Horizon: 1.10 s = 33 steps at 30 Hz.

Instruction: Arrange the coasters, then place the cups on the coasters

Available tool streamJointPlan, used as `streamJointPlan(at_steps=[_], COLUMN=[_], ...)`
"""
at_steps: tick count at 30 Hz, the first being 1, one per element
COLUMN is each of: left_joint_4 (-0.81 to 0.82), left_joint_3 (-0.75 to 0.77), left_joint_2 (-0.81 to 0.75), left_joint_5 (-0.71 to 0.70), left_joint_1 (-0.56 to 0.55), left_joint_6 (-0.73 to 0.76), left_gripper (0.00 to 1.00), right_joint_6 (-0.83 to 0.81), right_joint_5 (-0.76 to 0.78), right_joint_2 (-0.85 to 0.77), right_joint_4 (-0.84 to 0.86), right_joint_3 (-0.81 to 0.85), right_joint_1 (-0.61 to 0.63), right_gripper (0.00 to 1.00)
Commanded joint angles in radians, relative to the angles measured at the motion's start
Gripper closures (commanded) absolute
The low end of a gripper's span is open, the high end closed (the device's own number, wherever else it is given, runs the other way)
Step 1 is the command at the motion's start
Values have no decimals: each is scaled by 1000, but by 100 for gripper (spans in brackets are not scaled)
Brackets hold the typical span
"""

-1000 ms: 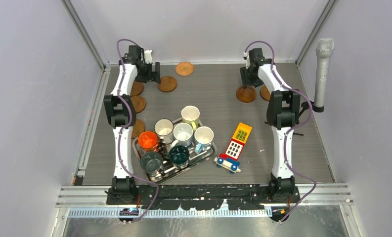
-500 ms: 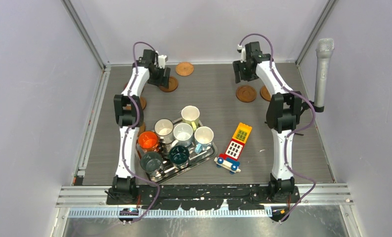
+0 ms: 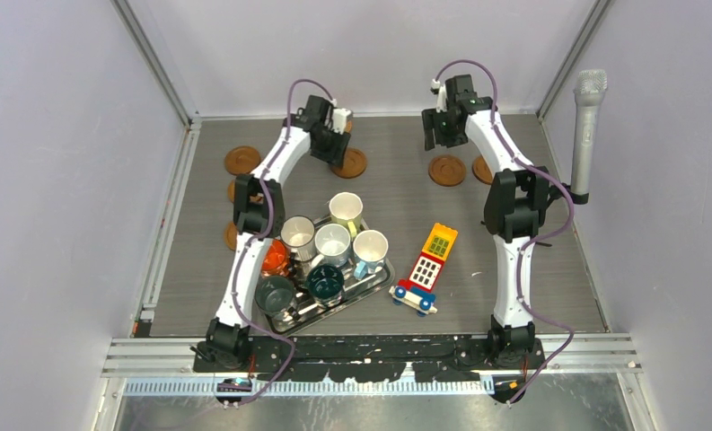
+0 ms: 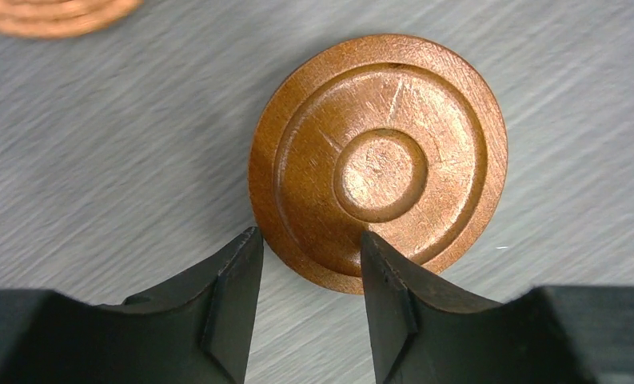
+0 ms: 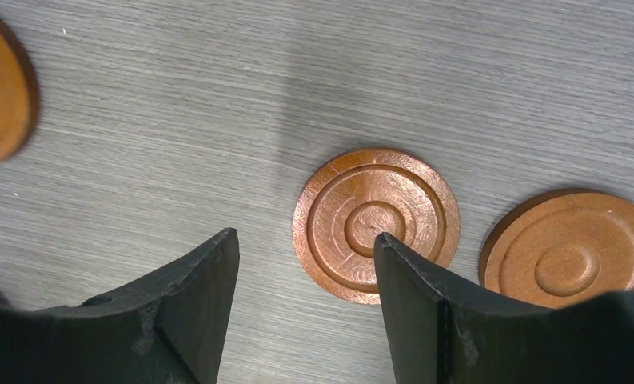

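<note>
Reddish-brown coasters lie along the back of the table. One coaster (image 3: 350,163) (image 4: 377,160) sits just in front of my left gripper (image 3: 334,144) (image 4: 309,236). Its jaws stand partly closed, with the near rim in the gap; the left fingertip (image 4: 245,248) rests against the rim and the right fingertip overlaps the top. My right gripper (image 3: 443,135) (image 5: 305,234) hangs open above the table, beside a coaster (image 3: 446,170) (image 5: 361,212). Another coaster (image 3: 483,169) (image 5: 569,248) lies next to that one. The cups, among them a pale yellow one (image 3: 345,209) and an orange one (image 3: 269,256), stand on a metal tray (image 3: 377,280).
More coasters (image 3: 241,160) lie at the back left, two partly hidden by the left arm. A colourful toy block car (image 3: 426,268) lies right of the tray. A microphone (image 3: 585,126) stands at the right wall.
My left gripper has swung right from the back-left corner, and the coaster slid right with it while the jaws narrowed. My right gripper rose off its coaster and then held still.
</note>
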Motion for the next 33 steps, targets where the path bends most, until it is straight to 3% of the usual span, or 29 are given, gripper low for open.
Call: streamJointPlan(at_steps=[1,11,19,33], left_joint_4=[-8,15,109,369], left_joint_3=[-19,27,-22,75], left_joint_2=[-10,16,-86,-5], left_joint_5=[43,118,88,-204], left_joint_1=[-69,-130,-62,15], left_joint_6=[-27,-112,-112,-77], left_gripper=[51,51,33,13], right_joint_6=[30,53,53,-26], right_joint_5=[-26,-34,14,218], right_joint_2=[-27,37,122,188], right_joint_4=[9,21,44,64], right_joint_3=[18,47,108,86], right_joint_1=[22,112,191,247], right_gripper=[33,33,32,33])
